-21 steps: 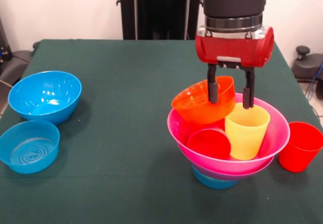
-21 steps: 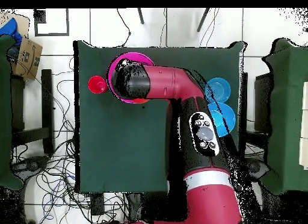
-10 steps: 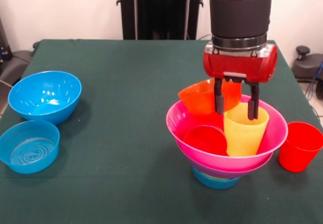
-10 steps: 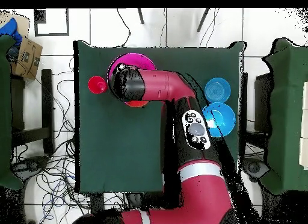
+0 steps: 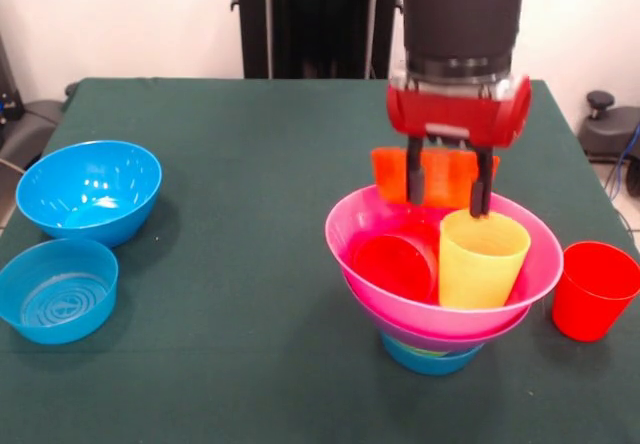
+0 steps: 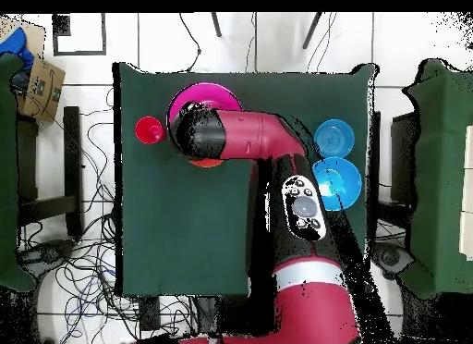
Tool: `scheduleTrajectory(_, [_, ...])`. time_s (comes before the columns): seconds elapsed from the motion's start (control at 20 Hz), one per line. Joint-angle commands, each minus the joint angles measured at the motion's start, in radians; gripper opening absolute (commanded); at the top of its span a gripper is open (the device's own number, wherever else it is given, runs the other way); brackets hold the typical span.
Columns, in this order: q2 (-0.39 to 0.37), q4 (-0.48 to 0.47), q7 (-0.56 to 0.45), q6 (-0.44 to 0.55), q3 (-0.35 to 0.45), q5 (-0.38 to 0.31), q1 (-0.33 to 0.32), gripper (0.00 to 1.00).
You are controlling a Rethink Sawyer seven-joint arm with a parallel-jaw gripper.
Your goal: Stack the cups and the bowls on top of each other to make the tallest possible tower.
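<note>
1. Landmark: the pink bowl (image 5: 352, 236), which sits on top of a small blue bowl (image 5: 425, 357) and forms the wide part of the tower. All places below are given relative to it.
2. Well to the left of the pink bowl, near the table (image 5: 250, 214) edge, stand two more blue bowls, both upright and apart from the tower: a deep blue bowl (image 5: 88, 192) and, in front of it, a shallow blue bowl (image 5: 55, 290).
3. Inside the pink bowl, on its left half, a red cup (image 5: 393, 267) lies tilted with its mouth facing the camera.
4. Inside the pink bowl, on its right half, a yellow cup (image 5: 483, 259) stands upright, mouth up, touching or just beside the red cup.
5. Behind the pink bowl's far rim, the orange bowl (image 5: 445, 176) is tipped on its side. The pincer (image 5: 446, 179) is open at its rim, one finger in front of the wall and one at its right edge.
6. Key relation: the yellow cup lies just below the pincer, toward the camera. Judged from this, the orange bowl must be turned level and brought forward over the yellow cup's mouth to add height.
7. Risk, as a judgement: a tilted release may send the orange bowl sliding into the pink bowl.
8. Just right of the pink bowl, a second red cup (image 5: 594, 291) stands upright on the table, not touching the tower.
</note>
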Motion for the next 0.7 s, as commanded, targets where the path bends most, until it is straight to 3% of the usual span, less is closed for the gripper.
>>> scheduleTrajectory(0.05, [-0.187, 0.024, 0.039, 0.329, -0.034, 0.035, 0.025, 1.00])
scheduleTrajectory(0.4, [-0.197, -0.038, 0.054, 0.403, -0.024, 0.036, 0.025, 1.00])
scheduleTrajectory(0.7, [-0.199, -0.003, 0.062, 0.367, -0.029, 0.042, 0.026, 1.00])
